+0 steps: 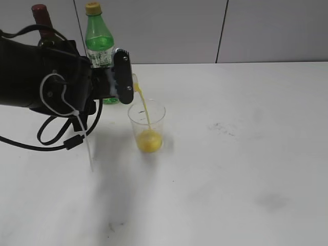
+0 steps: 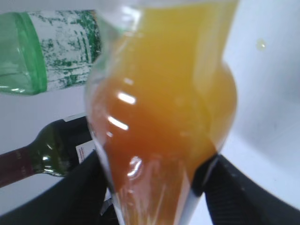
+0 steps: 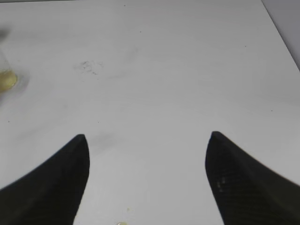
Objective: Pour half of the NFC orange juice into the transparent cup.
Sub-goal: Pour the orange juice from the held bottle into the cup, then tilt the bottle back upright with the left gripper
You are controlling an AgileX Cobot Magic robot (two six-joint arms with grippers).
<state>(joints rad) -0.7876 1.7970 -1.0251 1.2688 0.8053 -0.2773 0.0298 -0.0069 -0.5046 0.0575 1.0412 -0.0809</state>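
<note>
My left gripper [image 1: 121,77] is shut on the NFC orange juice bottle [image 2: 164,112] and holds it tipped over the transparent cup [image 1: 147,114]. In the exterior view only the bottle's neck [image 1: 135,81] shows past the black fingers. A thin orange stream [image 1: 144,105] falls from it into the cup, where juice covers the bottom. The left wrist view is filled by the orange-filled bottle, gripped between the fingers [image 2: 61,197]. My right gripper [image 3: 147,135] is open and empty above bare table, with the cup [image 3: 5,77] at the far left edge of its view.
A tall green bottle [image 1: 98,41] with a yellow cap and a dark wine bottle [image 1: 42,20] stand behind the left arm, near the wall. The white table [image 1: 246,154] carries faint smudges [image 1: 221,128]. A small yellow drop [image 3: 121,223] lies under the right gripper.
</note>
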